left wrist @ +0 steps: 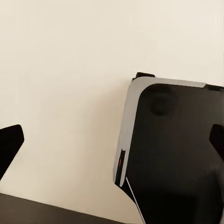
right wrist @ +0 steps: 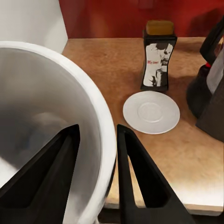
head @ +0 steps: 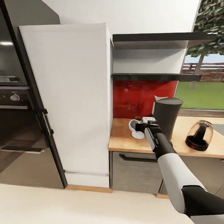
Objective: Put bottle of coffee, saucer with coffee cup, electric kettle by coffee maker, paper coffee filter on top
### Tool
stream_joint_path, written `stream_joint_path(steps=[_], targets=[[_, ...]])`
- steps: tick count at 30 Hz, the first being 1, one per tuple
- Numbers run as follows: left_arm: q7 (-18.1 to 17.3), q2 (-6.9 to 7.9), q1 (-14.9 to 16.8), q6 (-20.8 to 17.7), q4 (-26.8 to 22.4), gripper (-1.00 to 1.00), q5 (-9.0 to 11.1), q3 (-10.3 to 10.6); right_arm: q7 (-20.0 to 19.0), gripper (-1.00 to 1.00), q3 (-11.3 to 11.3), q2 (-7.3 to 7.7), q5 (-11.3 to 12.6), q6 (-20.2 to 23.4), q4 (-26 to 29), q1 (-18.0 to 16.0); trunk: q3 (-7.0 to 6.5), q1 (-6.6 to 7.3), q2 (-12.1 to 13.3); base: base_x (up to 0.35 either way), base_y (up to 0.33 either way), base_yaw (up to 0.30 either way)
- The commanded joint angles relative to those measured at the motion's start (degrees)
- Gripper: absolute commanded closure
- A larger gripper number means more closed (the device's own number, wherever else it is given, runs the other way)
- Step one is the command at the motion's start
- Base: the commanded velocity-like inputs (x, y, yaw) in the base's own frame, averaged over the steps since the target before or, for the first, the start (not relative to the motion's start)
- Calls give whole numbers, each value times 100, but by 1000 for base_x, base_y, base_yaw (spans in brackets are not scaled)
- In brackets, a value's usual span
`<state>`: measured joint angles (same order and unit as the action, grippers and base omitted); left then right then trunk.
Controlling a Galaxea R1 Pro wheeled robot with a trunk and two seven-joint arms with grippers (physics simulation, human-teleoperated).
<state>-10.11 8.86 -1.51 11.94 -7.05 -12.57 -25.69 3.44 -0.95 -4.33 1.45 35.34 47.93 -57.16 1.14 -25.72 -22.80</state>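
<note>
Right wrist view: the right pincer [right wrist: 95, 175] grips the cup [right wrist: 51, 130] by its rim. I think the cup goes on the saucer [right wrist: 151, 112] next, so it must move over and come down gently.

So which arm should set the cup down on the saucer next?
Right. The right gripper already pinches the coffee cup by its rim, just short of the saucer on the kitchen countertop. The left wrist view faces pale floor.

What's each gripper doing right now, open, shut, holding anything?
Left gripper: open, holding nothing.
Right gripper: shut on the coffee cup, one finger inside the rim, one outside, above the kitchen countertop.
</note>
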Motion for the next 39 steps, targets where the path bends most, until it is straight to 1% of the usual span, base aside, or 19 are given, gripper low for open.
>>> stream_joint_path(steps=[1, 7, 8, 10, 11, 12, 14, 16, 18, 19, 20, 21, 23, 26, 30, 32, 36, 39], targets=[[-27, 0, -3, 10, -7, -100, -53, -50, 16, 100, -11, -6, 22, 26, 1, -6, 12, -6, -12, 217, 283, -193], [-18, 1, -39, 10, 14, -100, -53, -46, 19, 100, -15, -2, 13, 26, -173, -6, 12, -6, -12, 185, 183, -258], [-17, 1, -60, 6, 43, -100, -63, -29, 26, 100, -37, 22, 13, 26, -327, -6, 12, -6, -12, 15, 9, -178], [-17, 6, -65, 4, 53, -100, -70, -24, 38, 100, -42, 26, 12, 26, -427, -6, 12, -6, -12, 8, 5, -93], [-17, 8, -67, 1, 62, -100, -75, -12, 49, 100, -46, 27, 13, 26, -557, -6, 12, -6, -12, 3, 2, -37], [-17, 9, -65, -6, 73, -100, -83, 9, 59, 100, -58, 23, 13, 29, -867, -6, 12, -6, -12, 1, 1, -15], [-17, 10, -57, -25, 78, -100, -91, 26, 66, 100, -79, 21, 13, 32, -1147, -6, 12, -6, -12, 1, 0, -8], [-17, 13, -53, -59, 77, -100, -94, 36, 122, 100, -191, 20, 13, 34, -1291, -6, 12, -6, -12, 0, 0, -3], [-10, 16, -52, -80, 81, -100, -107, 42, 315, 100, -450, 17, 13, 39, -1354, -6, 12, -6, -12, 0, 0, -1], [10, 17, -52, -86, 84, -100, -128, 44, 616, 100, -661, 11, 13, 41, -1377, -6, 12, -6, -12, 0, 0, 0], [68, 16, -54, -90, 90, -100, -170, 45, 820, 100, -763, 5, 17, 39, -1385, -6, 12, -6, -12, 0, 0, 0], [153, 14, -57, -93, 97, -100, -198, 46, 1072, 100, -852, -8, 19, 38, -1390, -6, 12, -6, -12, 0, 0, 0], [316, 11, -59, -94, 104, -100, -219, 49, 1283, 100, -913, -22, 26, 41, -1373, -6, 12, -6, -12, 0, 0, 0], [475, 13, -73, -95, 107, -100, -240, 55, 1373, 100, -938, -38, 38, 45, -1359, -8, 12, -6, -12, 0, 0, 0], [499, 21, -77, -100, 107, -100, -246, 55, 1386, 100, -944, -41, 98, 418, -1371, -11, 12, -6, -12, 133, 31, 0], [501, 24, -77, -103, 107, -100, -246, 55, 1387, 100, -949, -41, 106, 491, -1391, -13, 12, -6, -12, 268, 142, 0], [505, 88, -87, -104, 147, -100, -246, 55, 1390, 100, -946, -42, 109, 523, -1414, -7, 12, -6, -12, 280, 211, 0], [508, 107, -86, -104, 224, -100, -246, 55, 1395, 100, -943, -42, 110, 526, -1422, -10, 12, -6, -12, 281, 229, 0]])
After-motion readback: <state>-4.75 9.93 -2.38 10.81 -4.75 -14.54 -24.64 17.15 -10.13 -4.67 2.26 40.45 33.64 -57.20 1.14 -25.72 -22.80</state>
